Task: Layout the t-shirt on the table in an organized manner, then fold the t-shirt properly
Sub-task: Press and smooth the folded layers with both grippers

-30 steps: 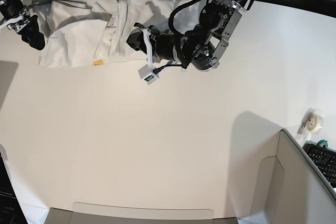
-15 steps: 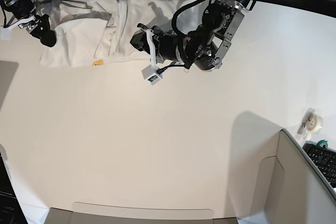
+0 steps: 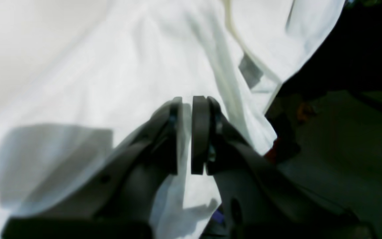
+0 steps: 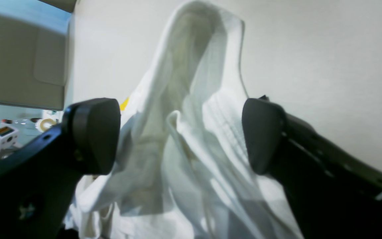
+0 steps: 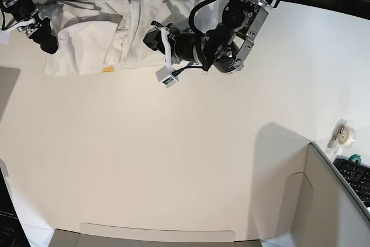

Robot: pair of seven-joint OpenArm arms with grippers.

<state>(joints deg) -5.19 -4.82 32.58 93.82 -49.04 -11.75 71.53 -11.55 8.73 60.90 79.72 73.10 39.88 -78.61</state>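
Now the left gripper (image 3: 184, 132) is pinching the white cloth t-shirt (image 5: 92, 39) at the off-white table's (image 5: 173, 154) twelve o'clock edge, while the right gripper (image 4: 181, 132) is gaping wide around a fold.

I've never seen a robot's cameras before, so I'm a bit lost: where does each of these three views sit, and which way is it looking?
Base: high above, facing down on the table; both arms reach over the t-shirt at its far edge.
Left wrist: on the left arm, looking past the left gripper, jaws nearly together with a fold of cloth between them.
Right wrist: on the right arm, looking between the wide-open right gripper at bunched shirt.
Shared: all three show the white shirt on the pale tabletop.
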